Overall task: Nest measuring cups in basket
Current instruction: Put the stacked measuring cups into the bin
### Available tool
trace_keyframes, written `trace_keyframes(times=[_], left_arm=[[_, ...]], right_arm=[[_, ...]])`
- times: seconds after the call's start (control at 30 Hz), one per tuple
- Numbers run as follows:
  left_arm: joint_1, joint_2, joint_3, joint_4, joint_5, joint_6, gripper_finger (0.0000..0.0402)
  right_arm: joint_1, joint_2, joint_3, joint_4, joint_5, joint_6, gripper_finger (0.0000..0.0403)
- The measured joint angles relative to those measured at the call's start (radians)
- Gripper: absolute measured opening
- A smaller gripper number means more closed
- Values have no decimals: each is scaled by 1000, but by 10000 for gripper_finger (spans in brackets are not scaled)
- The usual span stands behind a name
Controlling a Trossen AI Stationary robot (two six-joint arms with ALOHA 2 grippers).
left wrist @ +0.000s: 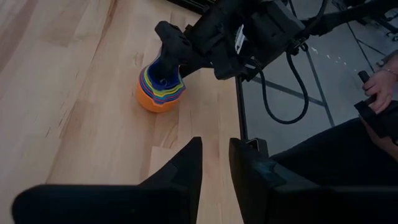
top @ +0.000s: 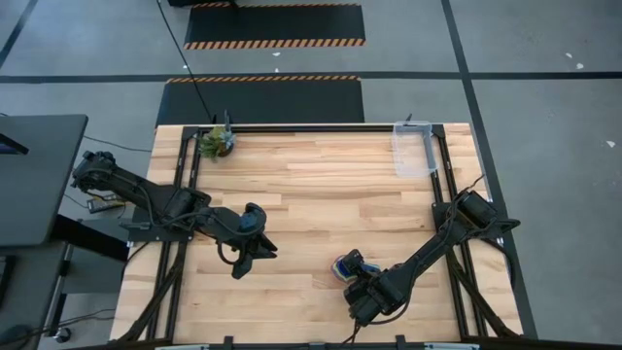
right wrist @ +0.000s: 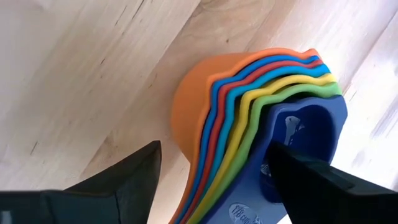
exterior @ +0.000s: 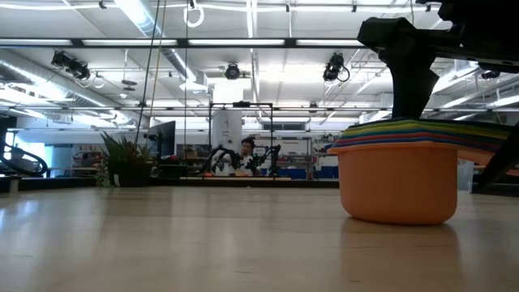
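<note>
The measuring cups [top: 342, 265] stand nested in one stack on the table near its front edge, right of centre, orange outermost [right wrist: 189, 106] and dark blue innermost [right wrist: 311, 124]. The orange cup's bottom rests on the wood [exterior: 397, 191]. My right gripper [right wrist: 214, 149] is open over the stack, pointing steeply down, with one finger inside the dark blue cup and the other outside the orange wall. My left gripper [left wrist: 216, 143] hangs open with nothing in it above the table's left half [top: 243, 264]. The clear basket [top: 413, 148] sits at the far right corner. My right gripper comes at the stack from above with one finger [right wrist: 323, 177] down in the dark blue cup's bowl and the other finger [right wrist: 124, 180] beside the orange cup's outer wall. I cannot tell whether either finger touches a cup. The stack stands upright on the table.
A small potted plant [top: 217, 141] stands at the far left corner. Bare wood lies between the stack and the basket. A person's hand [left wrist: 379, 87] shows beyond the table's front edge.
</note>
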Motion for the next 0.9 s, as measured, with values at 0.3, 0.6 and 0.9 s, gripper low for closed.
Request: trace_keyframes(times=[0.3,0.6,0.9], left_arm=[[0,0,0,0,0,0,87],[0,0,0,0,0,0,87],[0,0,0,0,0,0,87]], right_arm=[[-6,0,0,8,0,-22,265],[-15,1,0,10,-1,-23,235],[-18,1,0,10,-8,-74,200]])
